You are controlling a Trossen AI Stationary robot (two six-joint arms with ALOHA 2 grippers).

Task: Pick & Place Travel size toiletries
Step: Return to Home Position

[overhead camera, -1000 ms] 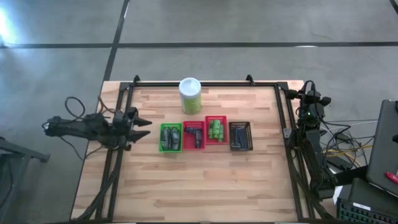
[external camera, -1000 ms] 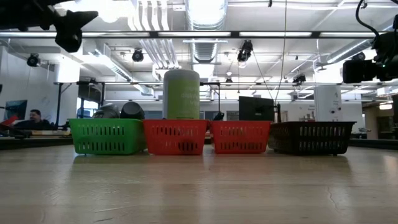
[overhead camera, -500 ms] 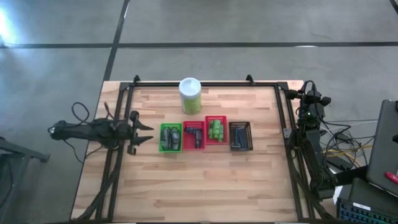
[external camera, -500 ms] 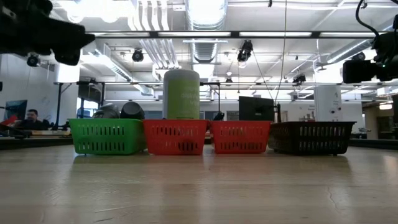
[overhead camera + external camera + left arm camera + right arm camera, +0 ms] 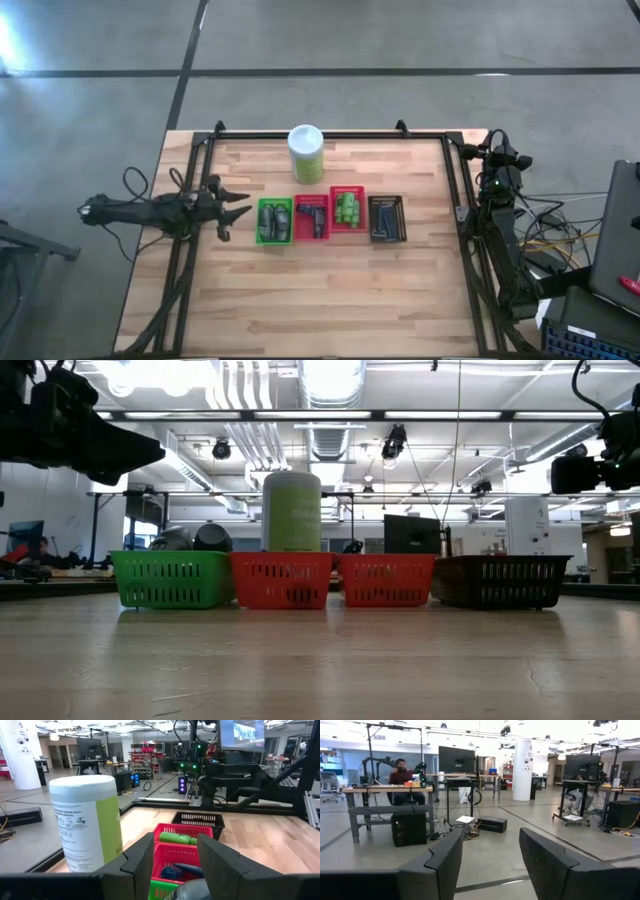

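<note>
Four small baskets stand in a row mid-table. The green basket [image 5: 275, 221] holds grey tubes [image 5: 274, 216], whose caps [image 5: 192, 538] stick above its rim. One red basket [image 5: 311, 218] holds small dark tubes [image 5: 180, 869], the other red basket [image 5: 347, 210] bright green tubes [image 5: 178, 838]. The dark basket [image 5: 387, 218] holds dark-blue razors [image 5: 384, 219]. My left gripper [image 5: 243, 211] is open and hovers just left of the green basket [image 5: 161, 892], above the table. My right gripper [image 5: 490, 865] is open at the table's right edge [image 5: 497, 170], facing the room.
A large white-and-green canister [image 5: 306, 153] stands upright behind the baskets, toward the far edge [image 5: 87, 827]. A black frame [image 5: 455, 200] borders the table. Bare wood [image 5: 320, 290] lies in front of the baskets. A person [image 5: 402, 775] sits at a desk in the room.
My left gripper has come down and moved toward the table's right, closing on the green basket, and stays open. The baskets and the right arm have kept still.
</note>
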